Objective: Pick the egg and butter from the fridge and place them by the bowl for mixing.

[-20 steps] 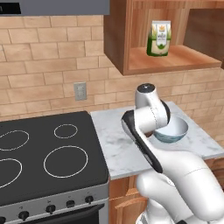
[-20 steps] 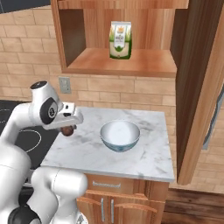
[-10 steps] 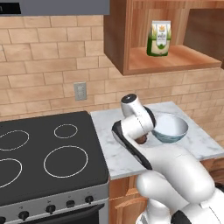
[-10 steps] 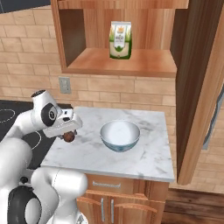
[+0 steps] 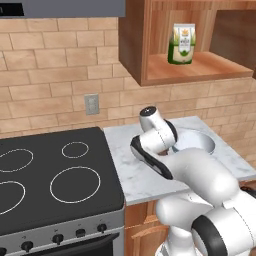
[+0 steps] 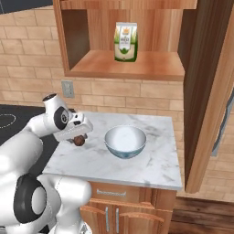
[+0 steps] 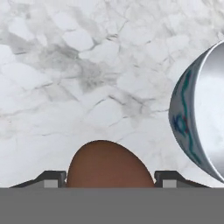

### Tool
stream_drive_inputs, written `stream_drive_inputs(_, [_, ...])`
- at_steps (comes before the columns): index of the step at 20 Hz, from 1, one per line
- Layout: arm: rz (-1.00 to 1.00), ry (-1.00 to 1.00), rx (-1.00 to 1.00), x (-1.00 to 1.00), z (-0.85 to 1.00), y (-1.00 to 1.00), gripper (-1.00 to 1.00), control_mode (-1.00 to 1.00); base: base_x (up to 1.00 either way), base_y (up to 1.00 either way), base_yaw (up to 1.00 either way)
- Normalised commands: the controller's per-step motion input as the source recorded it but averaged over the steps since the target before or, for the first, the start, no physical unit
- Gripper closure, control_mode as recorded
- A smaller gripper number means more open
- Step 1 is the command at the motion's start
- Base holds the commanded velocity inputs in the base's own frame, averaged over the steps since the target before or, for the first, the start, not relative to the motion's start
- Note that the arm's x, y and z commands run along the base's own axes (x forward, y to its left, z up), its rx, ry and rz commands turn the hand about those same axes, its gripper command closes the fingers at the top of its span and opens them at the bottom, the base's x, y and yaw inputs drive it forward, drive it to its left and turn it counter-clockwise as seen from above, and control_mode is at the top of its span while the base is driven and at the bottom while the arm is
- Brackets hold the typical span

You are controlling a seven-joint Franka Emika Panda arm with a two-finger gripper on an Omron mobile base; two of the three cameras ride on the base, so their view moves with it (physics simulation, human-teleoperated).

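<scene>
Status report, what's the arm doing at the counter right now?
End effector shut on egg, over the counter. Bowl close beside, not touching. Path down clear.

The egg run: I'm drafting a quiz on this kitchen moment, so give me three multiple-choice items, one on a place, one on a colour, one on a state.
1. Where does the packet stand?
A. on the stove
B. on the open wooden shelf above the counter
C. inside the bowl

2. What colour is the egg in the gripper?
A. brown
B. white
C. blue

3. What state is the gripper in?
A. open and bare
B. closed on the egg
C. closed on the bowl's rim

Answers:
1. B: the packet stands upright on the wooden shelf.
2. A: the egg shows brown between the finger tips in the hand view.
3. B: the gripper has the egg between its jaws, above the marble counter beside the bowl.
</scene>
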Motion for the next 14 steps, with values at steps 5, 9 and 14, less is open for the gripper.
stream_drive_inputs(5, [0.01, 0.0, -0.02, 0.39, -0.31, -0.02, 1.0, -1.0, 0.0, 0.0, 0.0])
stream_drive_inputs(9, [0.0, 0.0, -0.04, 0.35, -0.19, -0.01, 1.0, -1.0, 0.0, 0.0, 0.0])
stream_drive_inputs(14, [0.0, 0.0, -0.04, 0.34, -0.17, -0.03, 1.0, -1.0, 0.0, 0.0, 0.0])
